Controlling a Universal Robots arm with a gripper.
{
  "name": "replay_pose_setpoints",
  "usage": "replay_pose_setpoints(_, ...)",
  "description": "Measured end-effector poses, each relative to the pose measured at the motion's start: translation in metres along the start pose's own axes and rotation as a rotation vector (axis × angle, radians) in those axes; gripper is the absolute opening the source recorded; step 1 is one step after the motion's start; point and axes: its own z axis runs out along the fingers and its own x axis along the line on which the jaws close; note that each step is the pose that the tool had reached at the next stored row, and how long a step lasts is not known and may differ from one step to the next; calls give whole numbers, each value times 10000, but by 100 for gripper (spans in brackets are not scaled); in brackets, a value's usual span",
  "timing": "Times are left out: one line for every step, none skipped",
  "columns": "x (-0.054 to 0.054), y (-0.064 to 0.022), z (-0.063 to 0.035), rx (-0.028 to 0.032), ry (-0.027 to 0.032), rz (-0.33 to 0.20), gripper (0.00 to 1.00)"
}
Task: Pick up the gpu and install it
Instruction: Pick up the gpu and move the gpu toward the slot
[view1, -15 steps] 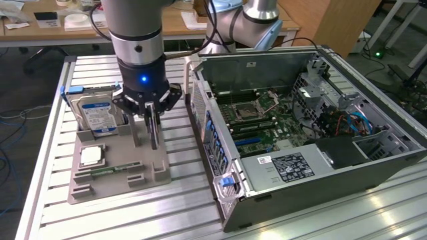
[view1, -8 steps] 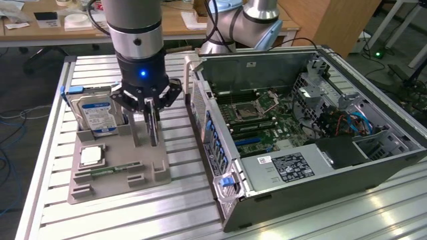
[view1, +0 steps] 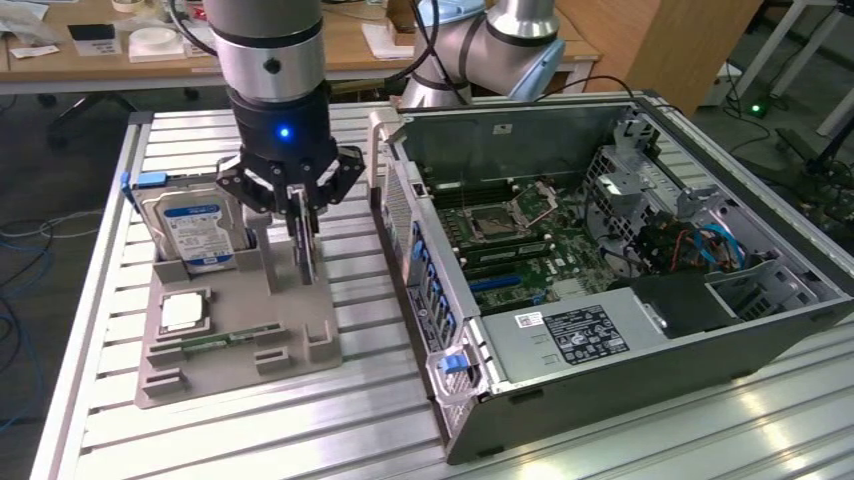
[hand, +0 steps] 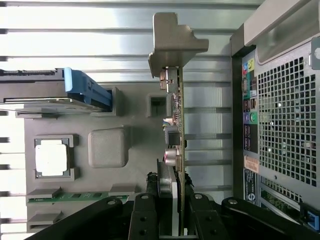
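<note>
**View comparison.** In the exterior view you see the gripper (view1: 304, 210) from the side. It hangs straight down from the arm (view1: 271, 60) over the grey parts fixture (view1: 267, 350). The gpu (view1: 310, 252) appears there as a thin, dark, upright blade directly below the gripper, with its lower edge at the fixture's slot. You cannot tell from this view whether the card has cleared the slot. The wrist view looks down along the fingers (hand: 145, 215) and shows the grip. The jaws stand narrow, one finger on each face of the card, closed on the gpu.

**Card appearance.** In the wrist view you see the card edge-on as a thin greenish-brown board. Small silver cylindrical parts and connectors sit on one face. A silver metal bracket (hand: 172, 40) with a bent tab sits at the end farthest from the fingers.

**Surroundings.**
- **Hard drive:** The hard drive (view1: 194, 230), with a blue label, stands upright in the fixture just beside the gripper on the exterior view's left.
- **Other parts:** A square silver processor (view1: 183, 312) and a narrow green memory stick (view1: 214, 340) lie lower on the same fixture.
- **Computer case:** The open computer case (view1: 627, 330) lies on the gripper's other side, with its motherboard (view1: 514, 240) exposed.
- **Rear panel:** The case's perforated rear panel (hand: 285, 125) stands near the card. It lies between the gripper and the motherboard.
</note>
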Motion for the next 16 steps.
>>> replay_pose_setpoints(0,1,-19,-4,0,0,28)
replay_pose_setpoints(-1,2,-36,-6,0,0,28)
replay_pose_setpoints(-1,3,-48,-6,0,0,28)
replay_pose_setpoints(-1,4,-55,-6,0,0,28)
replay_pose_setpoints(-2,4,-62,7,1,-1,28)
replay_pose_setpoints(-3,5,-69,32,-1,-3,28)
replay_pose_setpoints(-3,6,-77,73,-4,-3,28)
replay_pose_setpoints(-2,6,-82,135,-6,-3,28)
replay_pose_setpoints(-2,6,-85,248,-10,-7,28)
replay_pose_setpoints(-2,6,-88,340,-12,-11,28)
replay_pose_setpoints(-2,7,-92,393,-14,-12,28)
replay_pose_setpoints(-3,6,-101,417,-13,-14,28)
replay_pose_setpoints(-4,7,-109,427,-13,-15,28)
replay_pose_setpoints(-4,8,-117,430,-14,-15,28)
replay_pose_setpoints(-3,9,-126,432,-15,-13,28)
replay_pose_setpoints(-4,10,-133,434,-15,-13,28)
